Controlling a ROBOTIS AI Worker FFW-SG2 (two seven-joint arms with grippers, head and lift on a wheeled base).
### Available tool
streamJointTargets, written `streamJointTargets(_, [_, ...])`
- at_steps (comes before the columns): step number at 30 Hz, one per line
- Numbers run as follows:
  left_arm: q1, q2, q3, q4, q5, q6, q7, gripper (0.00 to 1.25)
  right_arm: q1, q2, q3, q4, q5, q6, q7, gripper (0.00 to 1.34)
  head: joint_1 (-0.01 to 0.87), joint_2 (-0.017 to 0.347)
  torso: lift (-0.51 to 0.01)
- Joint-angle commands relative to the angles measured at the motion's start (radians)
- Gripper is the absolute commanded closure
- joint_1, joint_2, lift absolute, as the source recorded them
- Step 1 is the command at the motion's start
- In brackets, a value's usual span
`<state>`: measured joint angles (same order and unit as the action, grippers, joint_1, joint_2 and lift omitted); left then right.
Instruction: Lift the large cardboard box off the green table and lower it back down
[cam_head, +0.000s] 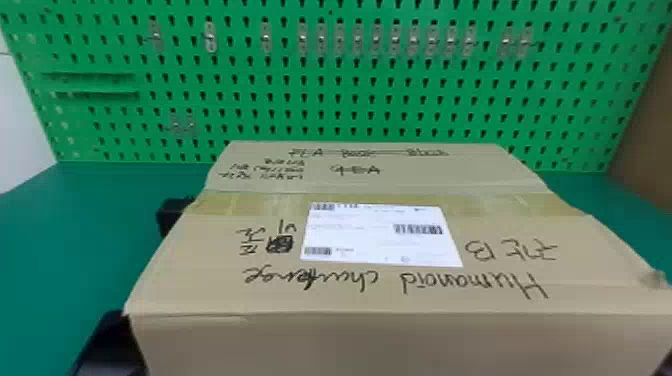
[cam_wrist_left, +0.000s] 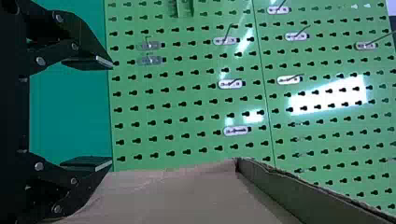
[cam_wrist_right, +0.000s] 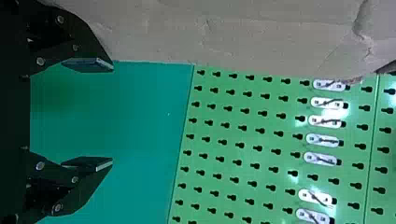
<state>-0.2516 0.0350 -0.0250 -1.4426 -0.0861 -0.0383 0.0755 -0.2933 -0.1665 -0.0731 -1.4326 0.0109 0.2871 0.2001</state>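
Observation:
The large cardboard box (cam_head: 380, 300), with a white label on top, fills the lower middle of the head view; its underside is hidden, so whether it rests on the green table (cam_head: 30, 240) I cannot tell. Dark parts of my left gripper (cam_head: 175, 212) show beside its left side, and a sliver of my right arm (cam_head: 665, 367) lies at its near right corner. In the left wrist view my left gripper (cam_wrist_left: 112, 114) is open, the box wall (cam_wrist_left: 182, 196) alongside one finger. My right gripper (cam_wrist_right: 112, 113) is open too, the box wall (cam_wrist_right: 233, 37) alongside one finger.
Behind the box stands a green pegboard (cam_head: 330, 100) with small clear holders. Brown surface (cam_head: 645, 125) borders the table at the far right, and a white surface (cam_head: 20, 120) at the far left.

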Motion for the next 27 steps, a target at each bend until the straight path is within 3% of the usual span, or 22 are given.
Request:
streamJointTargets(1, [0.003, 0.005, 0.040, -0.013, -0.015, 0.008, -0.026, 0.51, 0.002, -0.011, -0.022, 0.000, 0.003, 0.000, -0.001, 0.53, 0.508, 0.051, -0.211])
streamJointTargets(6, [0.009, 0.031, 0.051, -0.035, -0.026, 0.031, -0.029, 0.51, 0.008, -0.024, -0.036, 0.000, 0.015, 0.001, -0.001, 0.53, 0.508, 0.051, -0.211])
streamJointTargets(27, [0.035, 0.068, 0.091, -0.070, -0.041, 0.043, -0.037, 0.50, 0.048, -0.065, -0.134, -0.020, 0.029, 0.014, -0.001, 0.53, 0.508, 0.051, -0.211])
